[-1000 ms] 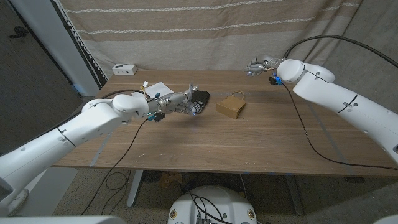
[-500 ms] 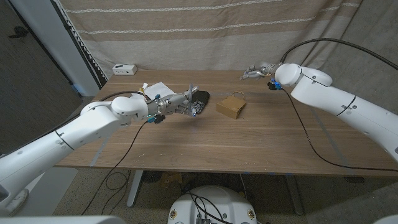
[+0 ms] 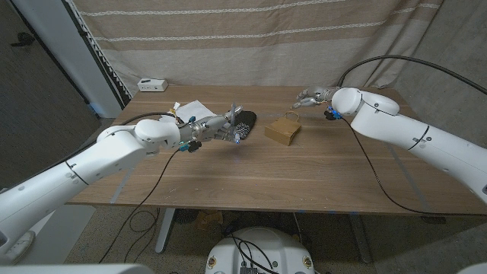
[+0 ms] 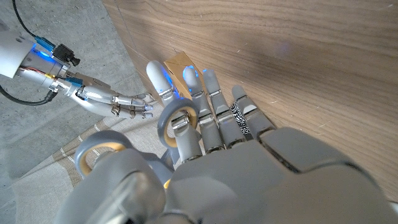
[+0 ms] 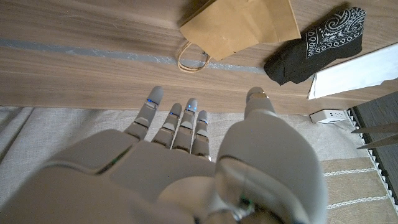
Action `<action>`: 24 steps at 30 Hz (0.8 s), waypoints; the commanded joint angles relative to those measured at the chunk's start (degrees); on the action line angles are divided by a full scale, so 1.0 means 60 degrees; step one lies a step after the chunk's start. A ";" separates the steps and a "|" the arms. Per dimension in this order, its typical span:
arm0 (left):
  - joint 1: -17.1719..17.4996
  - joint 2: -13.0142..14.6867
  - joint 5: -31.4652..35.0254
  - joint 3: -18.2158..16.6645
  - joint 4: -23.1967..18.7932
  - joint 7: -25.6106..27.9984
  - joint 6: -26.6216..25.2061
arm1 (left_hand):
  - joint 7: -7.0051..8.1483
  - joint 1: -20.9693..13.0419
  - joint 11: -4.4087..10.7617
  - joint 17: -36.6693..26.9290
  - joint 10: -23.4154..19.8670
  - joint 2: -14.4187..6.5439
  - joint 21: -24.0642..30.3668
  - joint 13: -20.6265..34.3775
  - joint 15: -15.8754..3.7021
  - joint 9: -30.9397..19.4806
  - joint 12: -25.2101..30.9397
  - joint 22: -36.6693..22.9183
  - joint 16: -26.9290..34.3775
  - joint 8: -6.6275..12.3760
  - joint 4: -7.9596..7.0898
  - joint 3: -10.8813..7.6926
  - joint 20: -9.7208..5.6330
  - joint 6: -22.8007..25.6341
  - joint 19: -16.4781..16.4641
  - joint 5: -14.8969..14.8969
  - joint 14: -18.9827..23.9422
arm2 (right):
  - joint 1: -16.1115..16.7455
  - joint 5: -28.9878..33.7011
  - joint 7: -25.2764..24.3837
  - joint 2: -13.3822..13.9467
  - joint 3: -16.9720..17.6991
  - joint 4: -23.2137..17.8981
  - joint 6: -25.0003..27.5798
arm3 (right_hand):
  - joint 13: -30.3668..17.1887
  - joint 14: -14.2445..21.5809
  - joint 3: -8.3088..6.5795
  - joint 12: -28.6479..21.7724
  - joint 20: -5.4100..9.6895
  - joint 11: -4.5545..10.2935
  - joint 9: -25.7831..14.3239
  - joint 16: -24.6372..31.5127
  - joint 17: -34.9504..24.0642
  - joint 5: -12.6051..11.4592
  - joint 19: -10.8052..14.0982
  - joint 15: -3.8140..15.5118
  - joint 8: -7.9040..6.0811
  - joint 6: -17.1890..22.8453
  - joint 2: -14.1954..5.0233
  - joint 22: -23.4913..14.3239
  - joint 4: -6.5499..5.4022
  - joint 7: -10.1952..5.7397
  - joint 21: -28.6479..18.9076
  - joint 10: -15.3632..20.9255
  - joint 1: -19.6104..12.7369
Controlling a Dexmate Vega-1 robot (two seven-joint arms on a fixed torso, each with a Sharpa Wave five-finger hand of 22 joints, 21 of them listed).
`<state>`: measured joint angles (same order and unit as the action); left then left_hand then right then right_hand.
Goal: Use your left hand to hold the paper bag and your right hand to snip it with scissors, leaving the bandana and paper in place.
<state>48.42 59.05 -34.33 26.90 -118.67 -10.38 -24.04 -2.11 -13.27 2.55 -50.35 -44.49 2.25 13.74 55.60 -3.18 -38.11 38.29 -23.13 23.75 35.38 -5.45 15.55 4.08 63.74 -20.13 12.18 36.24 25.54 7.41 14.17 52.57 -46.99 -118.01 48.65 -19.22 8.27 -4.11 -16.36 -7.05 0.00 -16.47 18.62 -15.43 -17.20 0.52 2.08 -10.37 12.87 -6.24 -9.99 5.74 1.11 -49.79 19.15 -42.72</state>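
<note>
My left robot hand (image 3: 222, 125) holds the scissors (image 4: 171, 124), a finger through one gray loop, above the surface (image 3: 304, 175) beside the black bandana (image 3: 247, 119). The paper bag (image 3: 282, 131) lies flat on the surface, between my hands, handle (image 5: 191, 61) toward the far edge. My right robot hand (image 3: 310, 97) hovers beyond the bag, fingers spread, holding nothing. White paper (image 3: 190, 108) lies near the bandana.

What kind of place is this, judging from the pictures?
Probably a robot test room, not a home: a plain wooden table stands before a hung striped curtain, with loose cables along the arms.
</note>
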 commanded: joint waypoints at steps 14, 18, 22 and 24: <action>-0.0002 -0.0122 0.0007 0.0038 0.0101 0.0014 0.0084 | -0.1623 0.1202 0.0050 0.0040 -0.0010 0.1366 -0.0052 0.0048 -0.0040 -0.0094 0.0039 -0.0039 0.0093 0.0050 0.0601 0.0782 -0.0066 0.1708 -0.0052 0.0051 -0.0095 | 0.0057 0.0808 0.0441 -0.0084 -0.0720 -0.0288 0.0634 | -0.0171 -0.0124 0.0387 -0.0064 -0.0048 -0.0296 0.0223 -0.0271 0.0214 -0.0278 -0.0051 0.0035 0.0012 -0.0573 0.0273 -0.0013 -0.0110 0.0480 0.0302 -0.0384 0.0477; 0.0001 -0.0114 0.0000 0.0023 0.0143 -0.0018 0.0130 | -0.1623 0.1173 0.0033 0.0052 0.0006 0.1357 -0.0058 0.0064 -0.0054 -0.0086 0.0046 -0.0045 0.0114 0.0037 0.0638 0.0776 -0.0084 0.1720 -0.0039 0.0063 -0.0095 | 0.0040 0.1009 0.0487 -0.0118 -0.0908 -0.0323 0.0675 | -0.0246 -0.0098 0.0485 0.0016 -0.0052 -0.0389 0.0321 -0.0320 0.0272 -0.0394 -0.0046 0.0045 0.0033 -0.0912 0.0305 -0.0014 -0.0147 0.0631 0.0415 -0.0793 0.0595; -0.0028 -0.0105 0.0012 0.0036 0.0181 -0.0080 0.0150 | -0.1623 0.1157 0.0066 0.0066 -0.0009 0.1354 -0.0058 0.0058 -0.0063 -0.0075 0.0052 -0.0050 0.0125 0.0018 0.0668 0.0777 -0.0083 0.1720 -0.0041 0.0067 -0.0109 | -0.0004 0.1156 0.0564 -0.0152 -0.1025 -0.0276 0.0645 | -0.0314 -0.0118 0.0554 0.0050 -0.0064 -0.0451 0.0392 -0.0365 0.0305 -0.0486 -0.0069 0.0077 0.0039 -0.1194 0.0326 -0.0016 -0.0166 0.0736 0.0514 -0.1050 0.0669; -0.0051 -0.0100 0.0025 0.0046 0.0189 -0.0115 0.0151 | -0.1623 0.1148 0.0037 0.0085 -0.0006 0.1350 -0.0057 0.0061 -0.0071 -0.0078 0.0055 -0.0053 0.0134 0.0018 0.0683 0.0775 -0.0085 0.1733 -0.0046 0.0072 -0.0094 | -0.0038 0.1274 0.0599 -0.0184 -0.1110 -0.0273 0.0663 | -0.0351 -0.0211 0.0582 0.0046 -0.0053 -0.0510 0.0425 -0.0422 0.0322 -0.0539 -0.0124 -0.0046 0.0025 -0.1313 0.0327 -0.0017 -0.0169 0.0787 0.0583 -0.1132 0.0693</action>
<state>48.41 58.49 -34.33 27.02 -118.01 -10.40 -23.52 -2.11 -13.50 2.53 -49.87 -44.46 2.48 13.74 55.72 -3.48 -38.37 38.29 -23.27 24.18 35.50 -5.45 15.55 3.88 63.74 -20.35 12.34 35.94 25.78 12.51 16.74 52.04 -51.59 -119.58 52.17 -20.91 7.72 -1.12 -16.09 -7.17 -2.88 -14.05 16.46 -13.56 -19.94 0.40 2.19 -10.14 5.88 -4.34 -10.02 4.49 5.46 -46.79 12.96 -39.01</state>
